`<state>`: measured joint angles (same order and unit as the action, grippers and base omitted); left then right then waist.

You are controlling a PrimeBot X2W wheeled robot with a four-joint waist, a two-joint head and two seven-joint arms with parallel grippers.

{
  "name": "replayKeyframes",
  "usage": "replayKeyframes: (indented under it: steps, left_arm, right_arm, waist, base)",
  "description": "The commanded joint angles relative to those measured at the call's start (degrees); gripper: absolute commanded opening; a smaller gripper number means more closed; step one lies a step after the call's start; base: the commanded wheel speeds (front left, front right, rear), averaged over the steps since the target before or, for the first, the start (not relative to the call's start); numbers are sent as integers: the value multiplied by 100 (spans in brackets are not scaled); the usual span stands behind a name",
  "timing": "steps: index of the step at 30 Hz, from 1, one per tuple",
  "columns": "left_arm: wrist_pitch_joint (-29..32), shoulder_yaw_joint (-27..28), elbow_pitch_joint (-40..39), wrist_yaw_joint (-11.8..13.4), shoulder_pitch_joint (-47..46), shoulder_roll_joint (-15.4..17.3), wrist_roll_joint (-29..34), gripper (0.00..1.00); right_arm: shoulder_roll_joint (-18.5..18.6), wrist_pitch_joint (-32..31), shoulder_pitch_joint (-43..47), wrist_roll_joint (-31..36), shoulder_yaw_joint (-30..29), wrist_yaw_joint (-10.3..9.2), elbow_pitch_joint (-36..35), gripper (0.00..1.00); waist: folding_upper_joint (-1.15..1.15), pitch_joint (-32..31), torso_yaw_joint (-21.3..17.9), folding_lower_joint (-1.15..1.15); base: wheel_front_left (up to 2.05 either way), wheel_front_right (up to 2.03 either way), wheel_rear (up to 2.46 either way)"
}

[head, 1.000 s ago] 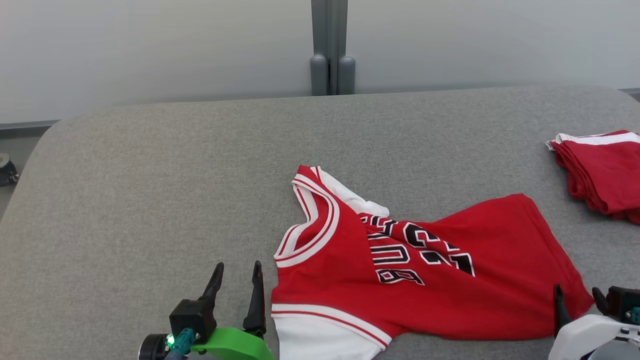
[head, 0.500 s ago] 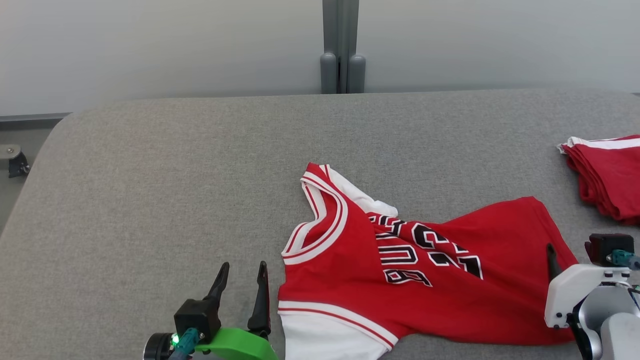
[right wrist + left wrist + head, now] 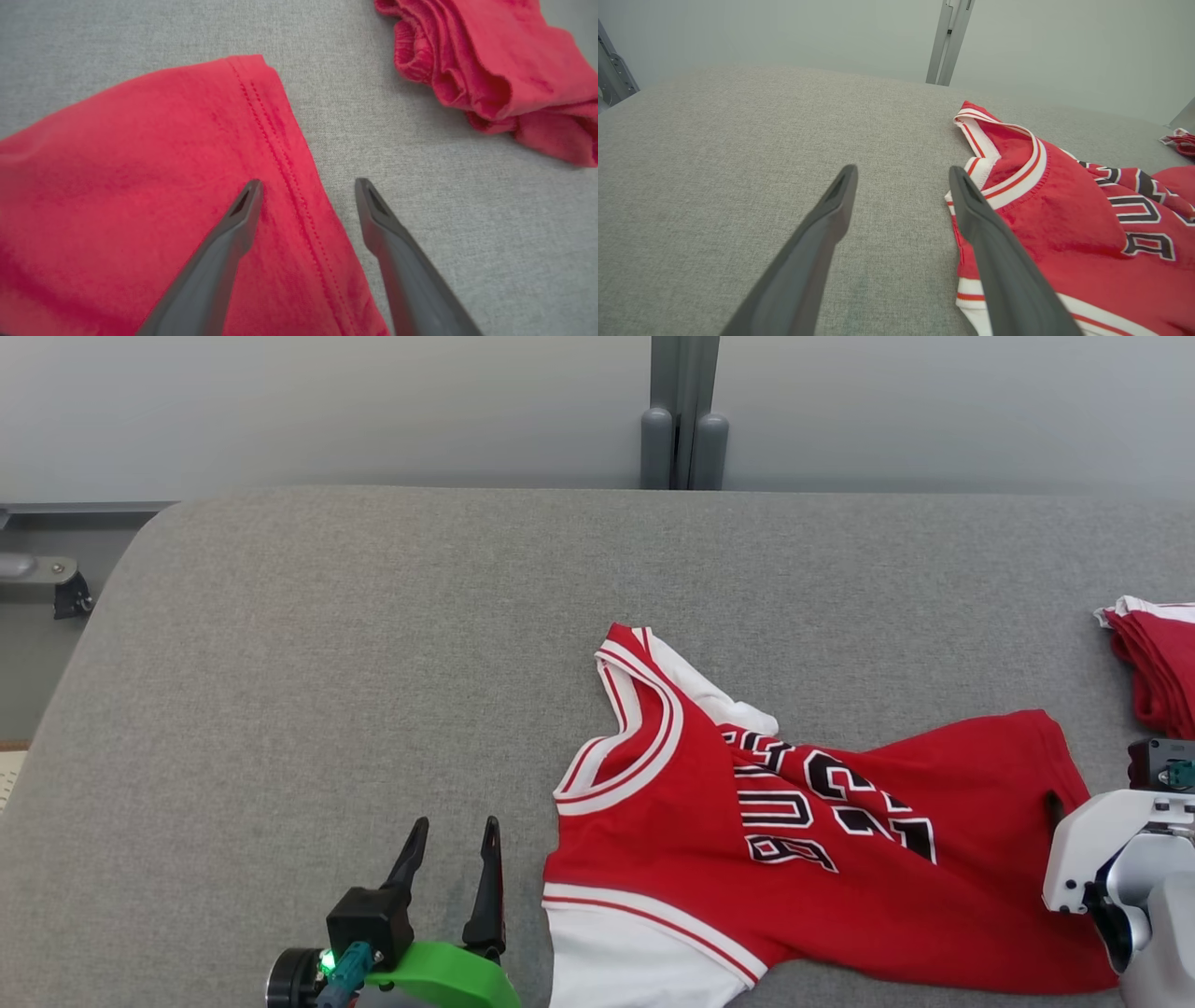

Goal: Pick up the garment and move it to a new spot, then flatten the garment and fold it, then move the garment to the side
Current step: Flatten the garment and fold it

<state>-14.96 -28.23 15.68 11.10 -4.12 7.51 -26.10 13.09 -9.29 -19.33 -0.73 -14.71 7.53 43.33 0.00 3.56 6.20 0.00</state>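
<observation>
The garment (image 3: 803,859) is a red jersey with white trim and black lettering, lying rumpled on the grey padded table (image 3: 373,644). My left gripper (image 3: 454,829) stands open just left of its armhole edge, with bare table between the fingers; in the left wrist view the left gripper (image 3: 903,172) has the garment (image 3: 1064,219) beside its right finger. My right gripper (image 3: 308,184) hangs open over the garment's (image 3: 140,186) stitched hem, one finger above red cloth, the other above the table. Its white wrist housing (image 3: 1102,840) covers the fingers in the head view.
A pile of folded red clothes (image 3: 1158,663) lies at the table's right edge, close beyond my right gripper, the same pile (image 3: 490,60) at the top right of the right wrist view. Two grey posts (image 3: 681,439) stand behind the table. Bare grey surface spreads left and back.
The head camera has turned, shifting the whole picture rightward. My right arm has come forward from the near edge to above the garment's right hem. The left gripper has stayed put, open.
</observation>
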Motion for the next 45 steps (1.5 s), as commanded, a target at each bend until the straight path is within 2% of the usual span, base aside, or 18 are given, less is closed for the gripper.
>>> replayKeyframes:
  steps: [1,2,3,4,5,8,9,17,22,30,44,45]
  left_arm:
    - [-23,-7,15,-19,-64,34,24,100]
    - [-24,-6,18,-10,-59,37,21,100]
    - [-24,-5,17,-1,-53,41,20,100]
    - [-24,-3,12,6,-45,46,16,100]
    - [-24,-2,6,11,-40,49,13,100]
    - [-25,-3,-9,31,-35,52,3,100]
    - [-24,-4,-14,38,-33,52,1,100]
    - [-25,-11,-23,51,-55,60,-30,100]
    - [-25,-16,-35,57,-59,71,-38,100]
    - [-22,-42,-69,40,-149,60,-23,100]
    - [-24,-26,24,1,-322,-8,15,100]
    - [-24,-19,26,5,-314,-12,19,100]
  right_arm:
    - [47,31,-114,-105,51,-9,107,100]
    - [64,52,-145,-152,104,-9,193,77]
    - [77,79,-165,-199,140,-9,253,62]
    - [99,105,-194,-251,188,-9,313,39]
    - [114,140,-223,-292,226,-9,356,33]
    - [135,213,-279,-416,383,-9,457,3]
    - [135,232,-293,-450,429,-9,472,0]
    - [222,490,-376,-679,802,-9,537,0]
    - [174,668,-485,-828,1005,-9,322,0]
    - [186,639,-893,-851,1017,-9,33,0]
    - [150,867,-1609,-276,491,-9,1179,0]
    - [147,914,-1615,-250,460,-9,1240,10]
  waist:
    - [0,2,12,0]
    - [0,-6,11,0]
    - [0,-11,9,0]
    - [0,-16,4,0]
    - [0,-18,-1,0]
    - [0,-21,-30,0]
    - [0,-19,-41,0]
    - [0,-11,-120,0]
    - [0,-12,-141,0]
    - [0,100,-67,0]
    - [0,240,323,0]
    - [0,229,324,0]
  base:
    - [0,0,0]
    - [0,0,0]
    - [0,0,0]
    - [0,0,0]
    - [0,0,0]
    - [0,0,0]
    - [0,0,0]
    - [0,0,0]
    - [0,0,0]
    - [0,0,0]
    - [0,0,0]
    - [0,0,0]
